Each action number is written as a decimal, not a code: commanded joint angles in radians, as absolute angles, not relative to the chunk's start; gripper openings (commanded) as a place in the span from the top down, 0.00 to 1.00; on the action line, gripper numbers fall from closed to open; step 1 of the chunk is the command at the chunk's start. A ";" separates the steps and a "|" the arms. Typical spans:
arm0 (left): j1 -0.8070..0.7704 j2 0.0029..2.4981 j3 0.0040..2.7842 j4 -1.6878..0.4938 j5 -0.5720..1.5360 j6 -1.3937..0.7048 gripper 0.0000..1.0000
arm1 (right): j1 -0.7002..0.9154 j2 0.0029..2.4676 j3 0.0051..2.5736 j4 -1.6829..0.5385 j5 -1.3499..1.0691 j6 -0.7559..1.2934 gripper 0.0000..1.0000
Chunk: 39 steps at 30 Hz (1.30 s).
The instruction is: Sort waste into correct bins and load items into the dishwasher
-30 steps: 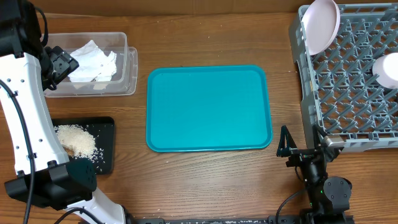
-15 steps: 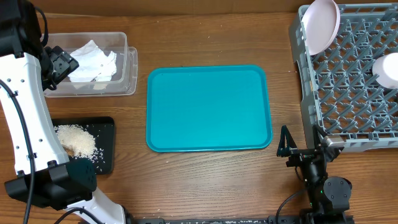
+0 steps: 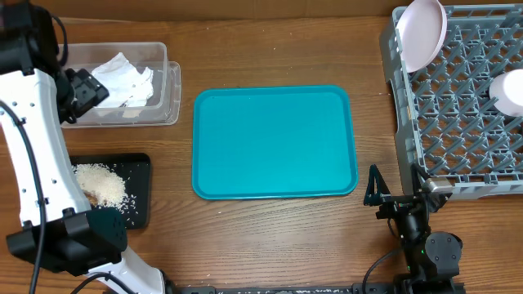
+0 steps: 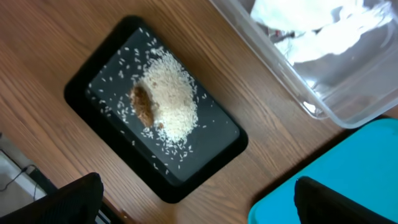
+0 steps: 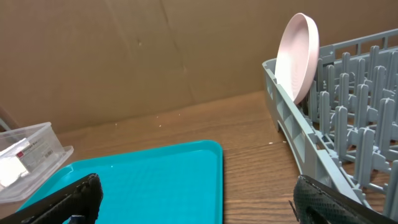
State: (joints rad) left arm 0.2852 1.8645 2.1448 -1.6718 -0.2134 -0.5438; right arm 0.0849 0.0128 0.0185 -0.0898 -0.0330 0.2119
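The clear tub (image 3: 167,86) at the back left holds the crumpled white napkin (image 3: 122,80); both also show in the left wrist view, tub (image 4: 323,102) and napkin (image 4: 323,31). The black tray (image 3: 140,192) holds rice (image 3: 100,181) and a brown scrap (image 4: 143,107). My left gripper (image 3: 82,88) hangs high over the tub's left end, open and empty (image 4: 199,205). The grey dish rack (image 3: 458,122) holds an upright pale pink plate (image 3: 421,33) and a white bowl (image 3: 508,90). My right gripper (image 3: 377,188) hovers by the rack's front corner, open and empty (image 5: 199,202). Wrapper, cup and chopsticks are not visible.
A flat teal serving tray (image 3: 274,143) lies in the middle of the table, with nothing on it. It also shows in the right wrist view (image 5: 155,174), with the rack wall (image 5: 292,137) and the plate (image 5: 297,56) to its right. A cardboard wall stands behind the table.
My left arm has shifted slightly to the right and toward the front. Nothing else has moved.
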 commanded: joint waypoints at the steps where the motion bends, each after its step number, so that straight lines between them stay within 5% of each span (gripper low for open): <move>1: 0.232 1.829 2.025 -1.595 -0.182 -0.498 0.00 | 0.079 0.003 0.008 -0.084 -0.020 0.208 0.00; 10: 0.099 1.412 1.302 -0.954 -0.089 -0.337 0.00 | 0.079 0.003 0.008 -0.084 -0.020 0.208 0.00; 25: 0.091 0.848 0.282 -0.008 0.024 -0.336 0.00 | 0.079 0.003 0.008 -0.084 -0.020 0.208 0.00; 32: 0.091 0.719 0.086 0.207 0.024 -0.336 0.00 | 0.079 0.003 0.008 -0.084 -0.020 0.208 0.00; 39: 0.091 0.548 0.005 0.191 0.020 -0.335 0.00 | 0.079 0.003 0.008 -0.084 -0.020 0.208 0.00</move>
